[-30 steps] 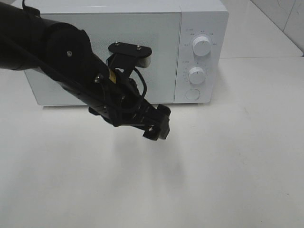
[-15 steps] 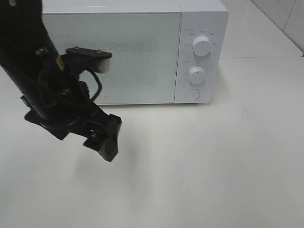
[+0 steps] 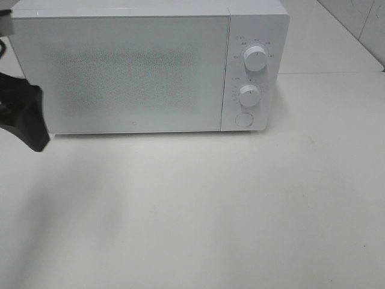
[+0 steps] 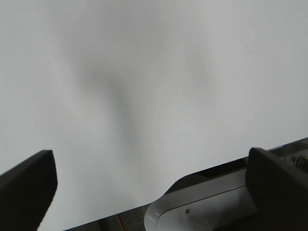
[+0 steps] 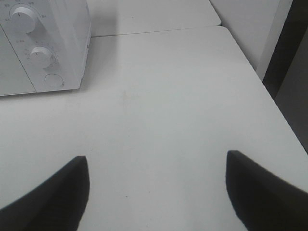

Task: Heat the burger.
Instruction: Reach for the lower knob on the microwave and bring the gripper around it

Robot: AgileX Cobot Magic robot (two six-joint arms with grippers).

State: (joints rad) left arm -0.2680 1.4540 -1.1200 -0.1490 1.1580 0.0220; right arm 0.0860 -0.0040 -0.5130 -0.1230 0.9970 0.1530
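The burger is out of view in every frame. The white microwave stands at the back of the table with its door shut. Only one black finger of my left gripper shows in the high view, at the far left edge beside the microwave's lower left corner. In the left wrist view, my left gripper is open over bare white table, with nothing between its fingers. My right gripper is open and empty too. It hangs over the table to the right of the microwave.
Two white knobs and a round button sit on the microwave's right panel. The table's right edge shows in the right wrist view. A grey-white rounded machine part lies past the table edge in the left wrist view.
My left arm has swung left from in front of the microwave door to the view's left edge, uncovering the shut door. Nothing else has moved.
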